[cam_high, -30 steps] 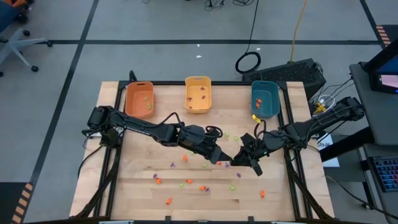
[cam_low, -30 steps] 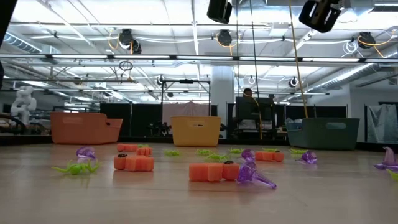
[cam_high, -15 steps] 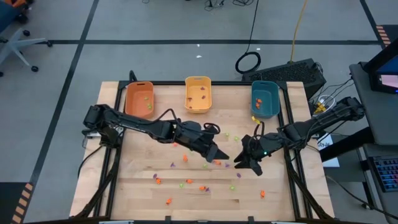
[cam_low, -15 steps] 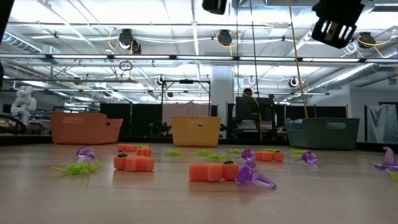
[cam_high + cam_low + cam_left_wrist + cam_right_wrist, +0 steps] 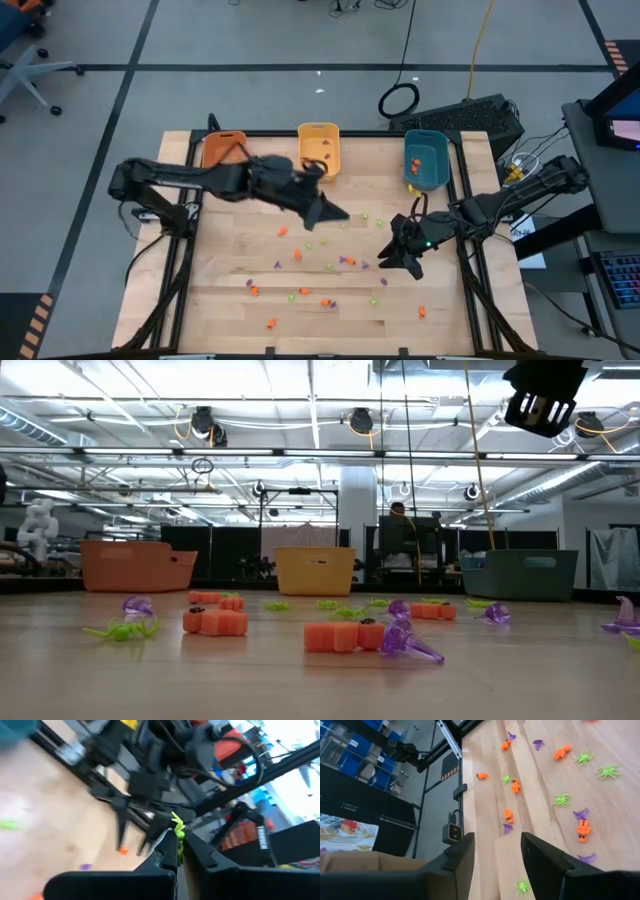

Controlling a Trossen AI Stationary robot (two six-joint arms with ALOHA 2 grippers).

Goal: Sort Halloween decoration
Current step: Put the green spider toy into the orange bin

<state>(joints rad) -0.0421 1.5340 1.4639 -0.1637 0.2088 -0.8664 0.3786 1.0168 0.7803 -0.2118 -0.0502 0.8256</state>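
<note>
Small orange, light green and purple trinkets [image 5: 300,292] lie scattered over the wooden table's middle and near part; the low view shows orange ones [image 5: 343,635] and purple ones close up. My left gripper [image 5: 343,214] hangs above the table's middle, shut on one light green trinket [image 5: 177,827]. To the right of the middle, my right gripper [image 5: 384,263] stands open above the table with nothing between its fingers [image 5: 465,854]. It also shows at the top of the low view [image 5: 545,400]. My left gripper pinches the light green trinket's lower part [image 5: 179,840] between its two fingertips; the rest sticks out beyond them. The fingers point toward the table's right, tipped a little down. The trinket is lifted clear of the table.
Three oblong bins stand along the far edge: orange [image 5: 224,160], yellow [image 5: 318,150] and teal [image 5: 426,158], each with a few trinkets inside. My left arm crosses in front of the orange bin. A black frame [image 5: 470,270] borders the table.
My left gripper has risen out of the low view and gone toward the far edge and a little left, away from my right gripper, carrying the green trinket. My right gripper has opened and otherwise stayed where it was.
</note>
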